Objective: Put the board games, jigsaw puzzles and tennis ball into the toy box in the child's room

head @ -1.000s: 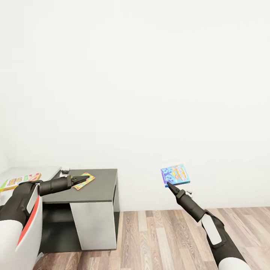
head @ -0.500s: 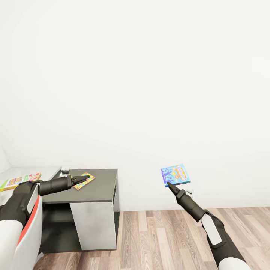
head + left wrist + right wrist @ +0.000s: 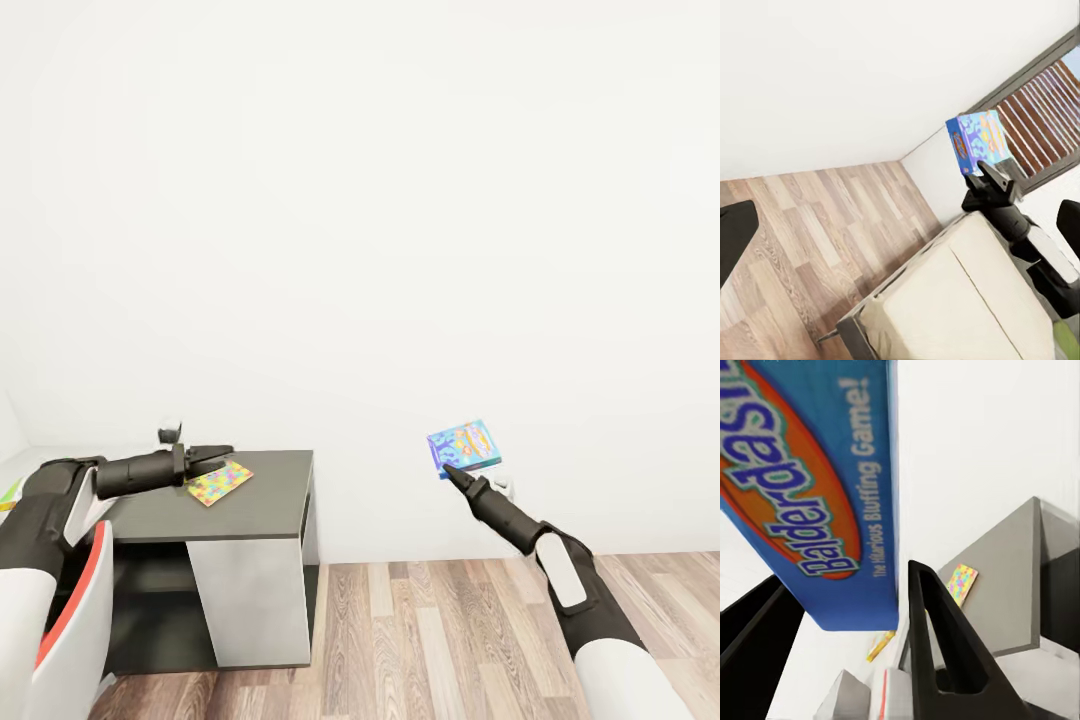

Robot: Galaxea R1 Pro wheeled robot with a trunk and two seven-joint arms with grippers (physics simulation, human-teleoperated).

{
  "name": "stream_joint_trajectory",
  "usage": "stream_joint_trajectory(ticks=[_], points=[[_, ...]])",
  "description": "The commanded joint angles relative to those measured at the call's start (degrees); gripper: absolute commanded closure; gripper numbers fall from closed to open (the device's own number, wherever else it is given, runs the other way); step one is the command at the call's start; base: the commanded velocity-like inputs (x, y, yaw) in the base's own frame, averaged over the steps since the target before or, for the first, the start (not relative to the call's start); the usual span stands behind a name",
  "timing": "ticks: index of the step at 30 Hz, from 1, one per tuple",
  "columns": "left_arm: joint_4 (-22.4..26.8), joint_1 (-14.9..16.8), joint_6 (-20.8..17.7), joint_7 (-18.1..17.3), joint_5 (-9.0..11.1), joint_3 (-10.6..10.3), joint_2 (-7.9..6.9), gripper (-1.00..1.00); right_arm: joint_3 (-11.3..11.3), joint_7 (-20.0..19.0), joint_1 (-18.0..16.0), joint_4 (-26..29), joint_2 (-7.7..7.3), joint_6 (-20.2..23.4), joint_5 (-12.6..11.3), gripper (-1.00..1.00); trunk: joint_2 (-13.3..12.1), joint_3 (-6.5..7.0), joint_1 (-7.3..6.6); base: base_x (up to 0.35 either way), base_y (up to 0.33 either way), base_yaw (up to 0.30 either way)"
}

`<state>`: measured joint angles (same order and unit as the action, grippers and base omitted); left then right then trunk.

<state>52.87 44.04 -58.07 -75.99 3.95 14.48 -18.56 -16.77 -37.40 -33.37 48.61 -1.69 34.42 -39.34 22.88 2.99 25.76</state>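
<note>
My right gripper is held up in the air right of the table, shut on the lower edge of a light blue board game. The right wrist view shows that box printed "Balderdash" between the two fingers. One multicoloured jigsaw puzzle lies flat on the dark grey table wing. My left gripper hovers open just above the puzzle's far edge, holding nothing. A yellow-green sliver of another board game peeks out behind my left arm. The toy box and tennis ball are out of view.
A plain white wall stands behind the table. Wood-plank floor stretches right of the wing, under my right arm. In the left wrist view, the bed with its cream mattress and grey frame lies below the held game.
My left arm has risen a little above the puzzle and now covers most of the board game at the left. My right arm has lifted its game slightly.
</note>
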Motion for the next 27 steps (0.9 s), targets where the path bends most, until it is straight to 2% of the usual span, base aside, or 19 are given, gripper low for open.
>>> stream_joint_trajectory(ticks=[1,4,7,12,14,17,19,21,27], points=[[0.3,1.6,-1.3,-0.1,0.1,0.1,-0.4,-1.0,-0.2,1.5,-2.2,0.0,-0.11,4.4,0.0,1.0,0.0,-0.04,0.02,0.0,0.0,0.0],[0.4,4.6,-1.9,-0.1,0.1,0.1,-1.22,-1.0,-0.3,2.7,-6.6,0.6,-0.19,10.9,0.0,1.0,0.0,-0.04,0.02,0.0,0.0,0.0],[0.1,7.7,-1.9,-0.1,0.0,0.0,-1.65,-1.0,-0.1,3.2,-9.5,1.2,0.14,14.0,0.0,1.0,0.0,-0.04,0.02,0.0,0.0,0.0],[-0.6,9.6,-1.9,-0.2,0.0,-0.4,-2.69,-1.0,0.0,3.3,-10.6,1.3,0.35,15.2,0.0,1.0,0.0,-0.04,0.02,0.0,0.0,0.0],[-0.7,9.7,-1.9,-0.2,-0.1,-1.3,-2.96,-1.0,0.1,3.3,-10.7,1.4,0.39,15.3,0.0,1.0,0.0,-0.04,0.02,0.0,0.0,0.0],[-0.6,9.8,-1.9,-1.7,0.2,-6.0,-3.33,-1.0,0.1,3.3,-10.5,1.5,0.56,15.5,0.1,1.0,0.0,-0.04,0.02,0.0,0.0,0.0],[-0.5,9.8,-1.9,-4.7,0.1,-7.6,-3.41,-1.0,0.2,3.3,-10.4,1.6,0.6,15.5,0.0,1.0,0.0,-0.04,0.02,0.0,0.0,0.0],[-0.4,9.8,-1.9,-7.4,-0.1,-8.2,-3.55,-1.0,0.2,3.3,-10.3,1.6,0.62,15.4,0.0,1.0,0.0,-0.04,0.02,0.0,0.0,0.0],[-0.4,9.8,-1.9,-9.7,0.0,-8.5,-4.88,-1.0,0.2,3.3,-10.2,1.7,0.75,15.4,0.0,1.0,0.0,0.0,0.02,0.0,0.0,0.053]])
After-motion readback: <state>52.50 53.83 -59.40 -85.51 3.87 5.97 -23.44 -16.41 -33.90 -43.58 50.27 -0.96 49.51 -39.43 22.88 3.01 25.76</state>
